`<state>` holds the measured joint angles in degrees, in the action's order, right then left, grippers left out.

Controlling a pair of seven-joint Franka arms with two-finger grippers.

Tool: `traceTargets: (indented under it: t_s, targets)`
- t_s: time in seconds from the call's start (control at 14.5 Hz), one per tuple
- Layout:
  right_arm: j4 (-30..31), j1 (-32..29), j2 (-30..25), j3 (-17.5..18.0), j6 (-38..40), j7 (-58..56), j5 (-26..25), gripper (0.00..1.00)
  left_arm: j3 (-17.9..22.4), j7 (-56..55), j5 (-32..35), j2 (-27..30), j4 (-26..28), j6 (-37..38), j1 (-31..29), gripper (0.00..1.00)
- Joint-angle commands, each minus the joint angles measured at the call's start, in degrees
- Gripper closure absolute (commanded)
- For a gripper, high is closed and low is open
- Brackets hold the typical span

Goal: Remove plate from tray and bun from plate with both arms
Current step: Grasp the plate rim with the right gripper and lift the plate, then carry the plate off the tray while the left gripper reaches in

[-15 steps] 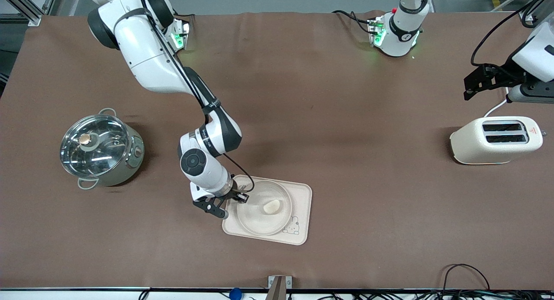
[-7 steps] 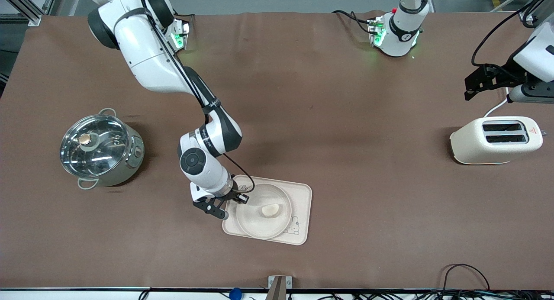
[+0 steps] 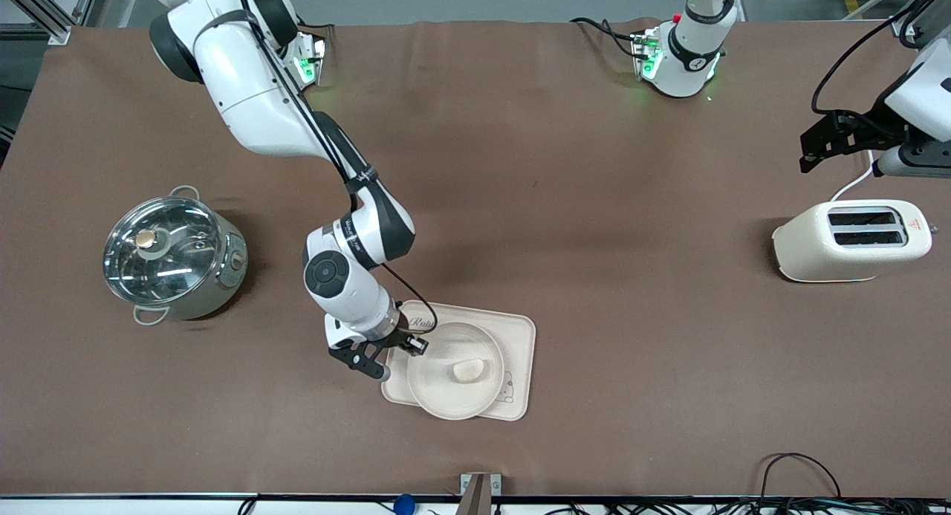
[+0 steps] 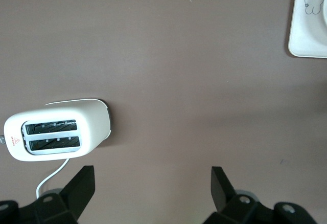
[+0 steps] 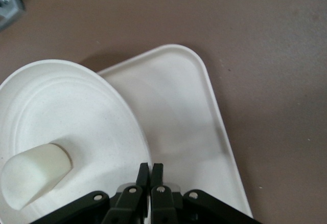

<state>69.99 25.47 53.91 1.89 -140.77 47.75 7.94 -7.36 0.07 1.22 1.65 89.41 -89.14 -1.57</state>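
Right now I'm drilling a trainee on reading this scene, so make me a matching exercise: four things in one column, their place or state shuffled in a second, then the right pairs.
Things:
1. bun
2. plate
3. right gripper
4. left gripper

Places or states:
A. open, over bare table beside the toaster
B. lying on the plate
C. shut on the plate's rim
D. over the tray, its edge passing the tray's edge nearest the front camera

Pairs: 1-B, 2-D, 3-C, 4-A
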Motion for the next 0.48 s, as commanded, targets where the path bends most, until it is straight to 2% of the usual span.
traceTargets:
  t_s: [0.0, 0.07, 0.28, 0.41]
  targets:
    - [1.5, 0.2, -3.5, 0.7, -0.2, 0.6, 1.5, 1.0, -0.1, 0.8, -0.7, -1.3, -1.1, 1.1, -0.3, 0.0]
    - [3.2, 0.3, -4.9, 1.2, -0.7, 0.7, 2.4, 1.0, -0.2, 0.4, -0.7, -1.7, -1.1, 0.8, 0.1, 0.0]
    - [18.9, -1.0, -12.3, 5.7, -14.7, 0.2, 4.2, 1.0, -0.7, 0.3, -0.6, -3.8, -1.1, -0.3, 0.6, 0.0]
    - [27.2, -1.6, -17.2, 7.2, -17.6, 0.0, 4.3, 1.0, -0.9, -0.2, -1.3, -5.0, -0.8, -1.4, 0.8, 0.0]
